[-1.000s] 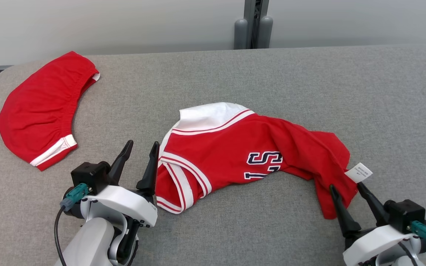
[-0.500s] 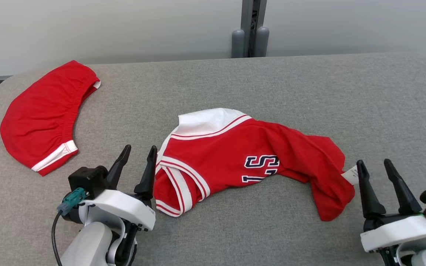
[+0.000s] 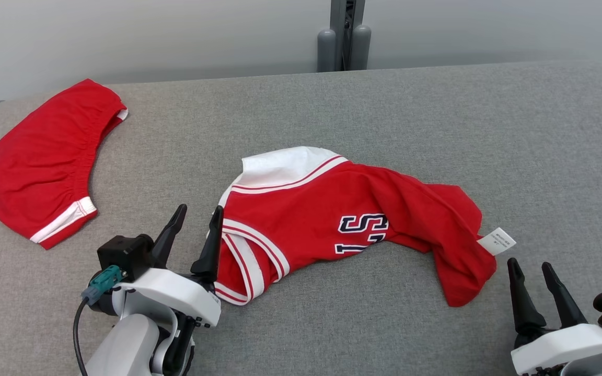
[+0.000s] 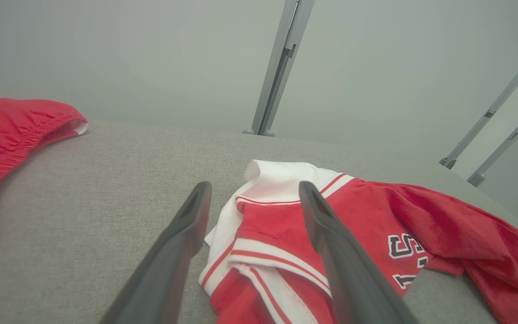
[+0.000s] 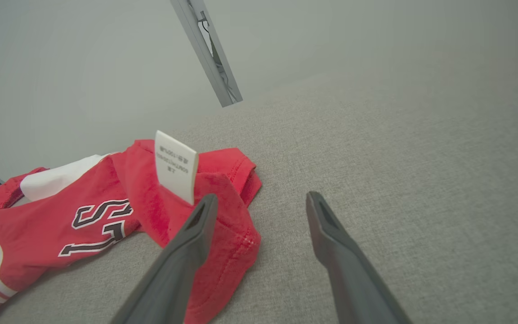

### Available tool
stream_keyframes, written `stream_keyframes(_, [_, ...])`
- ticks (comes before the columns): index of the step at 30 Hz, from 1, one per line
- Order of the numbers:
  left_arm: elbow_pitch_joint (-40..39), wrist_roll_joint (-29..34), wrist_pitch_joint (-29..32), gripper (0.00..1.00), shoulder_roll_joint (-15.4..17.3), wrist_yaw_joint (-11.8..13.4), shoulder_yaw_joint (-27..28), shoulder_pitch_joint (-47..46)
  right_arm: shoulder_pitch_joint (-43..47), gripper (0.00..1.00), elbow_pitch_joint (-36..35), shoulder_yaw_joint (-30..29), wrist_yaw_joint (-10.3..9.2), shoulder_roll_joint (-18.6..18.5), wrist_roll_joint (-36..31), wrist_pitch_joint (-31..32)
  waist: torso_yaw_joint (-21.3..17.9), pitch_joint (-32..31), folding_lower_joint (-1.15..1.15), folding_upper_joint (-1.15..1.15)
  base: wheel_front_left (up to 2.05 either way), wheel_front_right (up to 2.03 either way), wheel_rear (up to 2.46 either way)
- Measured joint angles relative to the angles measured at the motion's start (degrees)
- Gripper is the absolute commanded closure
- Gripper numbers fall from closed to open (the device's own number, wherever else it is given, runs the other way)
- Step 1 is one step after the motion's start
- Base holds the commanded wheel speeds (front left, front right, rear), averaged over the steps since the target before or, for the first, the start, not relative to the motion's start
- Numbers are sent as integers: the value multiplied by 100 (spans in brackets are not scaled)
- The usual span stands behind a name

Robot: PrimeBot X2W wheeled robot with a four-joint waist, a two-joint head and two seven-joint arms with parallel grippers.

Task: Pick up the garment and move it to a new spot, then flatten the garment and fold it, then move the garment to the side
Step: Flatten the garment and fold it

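Bench (image 3: pixel 437 130), grey cloth top, rounded far-left corner, pale wall behind it. The garment, a red jersey (image 3: pixel 301 219) with white trim and dark lettering, is seen lying rumpled and unfolded at the middle of the bench, nearer the front edge than the far edge. Its white-trimmed end is turned toward the left edge and its hem end trails toward the front-right corner. Red shorts (image 3: pixel 39 156) are laid toward the far-left corner, well apart from the jersey, with a strip of bare cloth between the two. A grey post (image 3: pixel 343 31) is noted behind the middle of the far edge. Bare cloth is recorded from the jersey to the right edge and along the far edge. The left gripper (image 3: pixel 199 210) is held at the front edge left of centre, jaws released and nothing grasped. Its inner finger (image 3: pixel 212 245) is set just beside the jersey's striped armhole, and whether it touches cannot be told. The right gripper (image 3: pixel 530 263) is held near the front-right corner, jaws released, just beside the hem end. A white label (image 3: pixel 496 241) is seen sticking out of the hem end toward the right gripper.
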Motion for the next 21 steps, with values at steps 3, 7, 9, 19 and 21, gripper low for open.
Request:
stream_keyframes(3, [-22,0,3,0,5,1,-18,-2,-82,0,193,91,0,15,244,0,-6,19,0,0,0,0,0])
stream_keyframes(7, [-54,1,26,0,38,3,-41,-4,-182,0,493,226,0,48,671,-1,-2,61,0,0,0,0,0])
stream_keyframes(9, [-68,1,27,0,53,5,-48,-15,-263,0,617,330,0,40,893,-1,10,90,0,0,0,0,0])
stream_keyframes(19, [-91,3,62,0,101,12,-99,-57,-681,0,1206,1060,0,-5,2248,-1,107,184,0,0,0,0,0])
stream_keyframes(21, [-89,3,63,0,109,11,-108,-59,-766,0,1227,1212,-1,-52,2441,-1,127,176,0,0,0,0,0])
